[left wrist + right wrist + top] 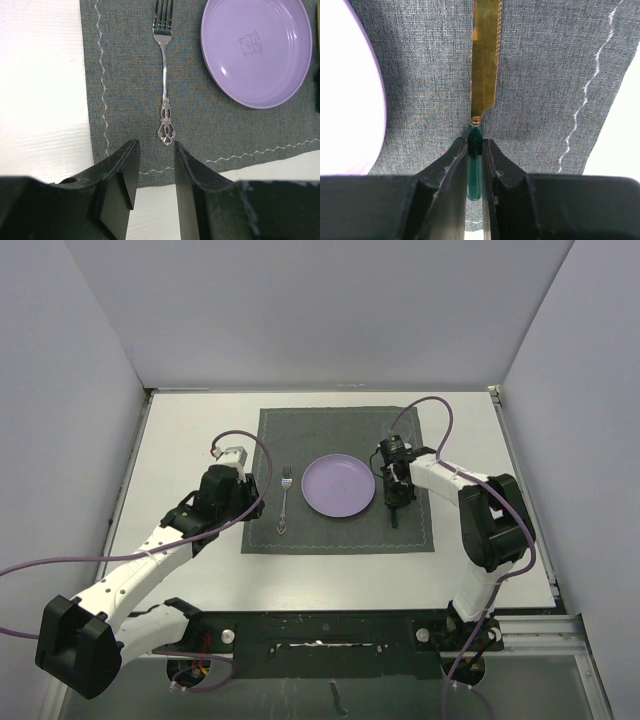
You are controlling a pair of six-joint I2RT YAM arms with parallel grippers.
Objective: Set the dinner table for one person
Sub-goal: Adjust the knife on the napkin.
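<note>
The white dinner table (190,440) carries a dark grey placemat (300,430) with a lilac plate (339,486) at its middle. A silver fork (164,75) lies on the mat left of the plate, tines pointing away from the arms. My left gripper (155,147) is open and empty, just short of the fork's ornate handle end. To the right of the plate, my right gripper (474,142) is shut on the green handle of a knife (485,65). Its gold blade points away from the wrist, low over the mat. Whether the blade touches the cloth I cannot tell.
White walls enclose the table at the back and on both sides. A metal rail (520,480) runs along the right edge. Purple cables (250,445) loop over both arms. Bare white tabletop (45,100) shows left of the mat.
</note>
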